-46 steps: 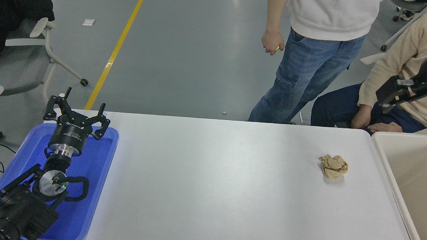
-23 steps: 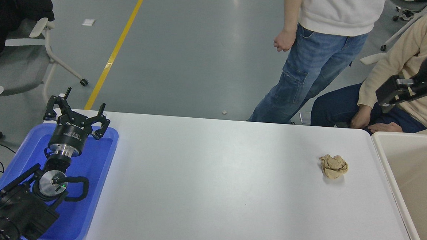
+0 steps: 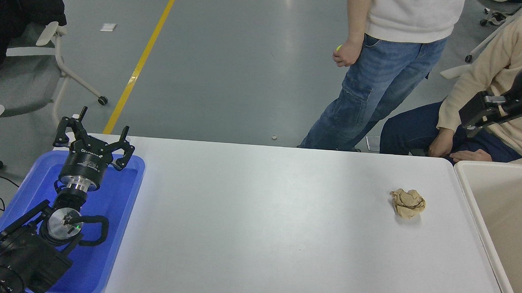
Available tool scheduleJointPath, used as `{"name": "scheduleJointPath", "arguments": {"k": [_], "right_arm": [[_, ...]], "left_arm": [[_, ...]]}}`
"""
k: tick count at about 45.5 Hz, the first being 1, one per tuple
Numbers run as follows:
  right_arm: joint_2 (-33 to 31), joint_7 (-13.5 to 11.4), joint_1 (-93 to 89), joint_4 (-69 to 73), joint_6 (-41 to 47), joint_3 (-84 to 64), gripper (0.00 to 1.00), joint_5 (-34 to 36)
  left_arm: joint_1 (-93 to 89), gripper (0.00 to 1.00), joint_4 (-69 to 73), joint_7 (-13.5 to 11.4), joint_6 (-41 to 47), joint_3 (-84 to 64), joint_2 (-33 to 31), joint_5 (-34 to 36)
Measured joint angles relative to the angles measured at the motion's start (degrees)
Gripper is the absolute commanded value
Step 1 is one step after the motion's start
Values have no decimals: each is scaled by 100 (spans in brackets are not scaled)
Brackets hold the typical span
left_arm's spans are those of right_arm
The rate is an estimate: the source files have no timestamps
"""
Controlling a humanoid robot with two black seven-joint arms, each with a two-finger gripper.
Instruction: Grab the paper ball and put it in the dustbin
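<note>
Head view shows you the paper ball (image 3: 408,203) sitting alone on the white table (image 3: 261,227), toward its right side and near the far edge, untouched by either arm. Just to its right, at the table's end, stands the dustbin (image 3: 468,193), its cream rim close to the ball but not touching it. Your right claw (image 3: 473,116) hangs above and beyond the ball, over the seated person's lap past the far edge, so the ball lies nearer to you and a little left of it, and lower. You cannot tell from here whether its fingers are apart or together. That arm is clearly the nearer one; it comes in from the right edge, held high. I judge that the reach calls for bringing it back toward you and down. The ball is roughly round, so no axis matters. Your left claw (image 3: 94,140) is parked over the blue tray (image 3: 128,211), fingers spread apart, holding nothing.
</note>
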Motion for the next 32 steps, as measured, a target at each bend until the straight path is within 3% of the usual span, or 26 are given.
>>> {"name": "scheduleJointPath", "arguments": {"k": [20, 32], "right_arm": [[6, -6, -1321, -408, -35, 627, 100, 74], [41, -9, -2526, -738, -1083, 912, 100, 41]], "left_arm": [[-1, 100, -1, -4, -11, 0, 0, -2], [-1, 100, -1, -3, -16, 0, 0, -2]]}}
